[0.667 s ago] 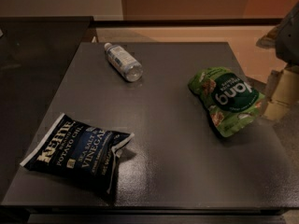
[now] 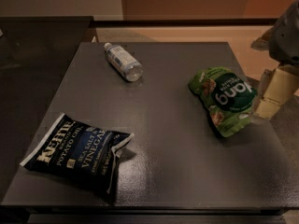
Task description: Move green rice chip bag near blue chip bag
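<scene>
Green rice chip bag point(image 2: 226, 99) right side of worktop point(image 2: 173, 139); blue chip bag point(image 2: 77, 153) front-left, well apart. End effector point(image 2: 275, 93) just beside green bag (open). Advice: pinch bag edge, lift clear, carry left.

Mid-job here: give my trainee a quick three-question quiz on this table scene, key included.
1. True or false: the green rice chip bag touches the blue chip bag.
2. Fill in: the water bottle lies on its ____.
3. The claw is: A) on the blue chip bag B) beside the green rice chip bag, at the table's right edge C) over the water bottle.
Key: 1 false; 2 side; 3 B.
</scene>
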Robot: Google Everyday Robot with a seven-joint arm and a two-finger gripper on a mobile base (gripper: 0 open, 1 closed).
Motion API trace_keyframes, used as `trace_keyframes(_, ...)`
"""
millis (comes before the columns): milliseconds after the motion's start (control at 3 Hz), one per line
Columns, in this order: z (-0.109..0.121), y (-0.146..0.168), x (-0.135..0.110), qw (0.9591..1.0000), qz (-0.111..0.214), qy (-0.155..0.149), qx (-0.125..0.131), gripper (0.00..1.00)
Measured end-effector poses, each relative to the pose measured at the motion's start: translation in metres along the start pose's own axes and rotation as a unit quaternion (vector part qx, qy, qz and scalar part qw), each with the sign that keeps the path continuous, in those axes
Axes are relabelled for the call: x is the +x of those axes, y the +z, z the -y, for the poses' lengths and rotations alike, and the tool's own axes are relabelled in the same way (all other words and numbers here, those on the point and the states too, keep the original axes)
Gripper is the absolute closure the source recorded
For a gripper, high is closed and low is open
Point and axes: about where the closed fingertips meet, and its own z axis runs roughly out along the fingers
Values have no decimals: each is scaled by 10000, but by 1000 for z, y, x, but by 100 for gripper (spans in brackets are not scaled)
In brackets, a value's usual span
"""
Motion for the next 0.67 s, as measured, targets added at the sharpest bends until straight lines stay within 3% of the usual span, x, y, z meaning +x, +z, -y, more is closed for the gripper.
trace_keyframes(667, 29, 39, 3, 9955, 183, 933, -55, 0)
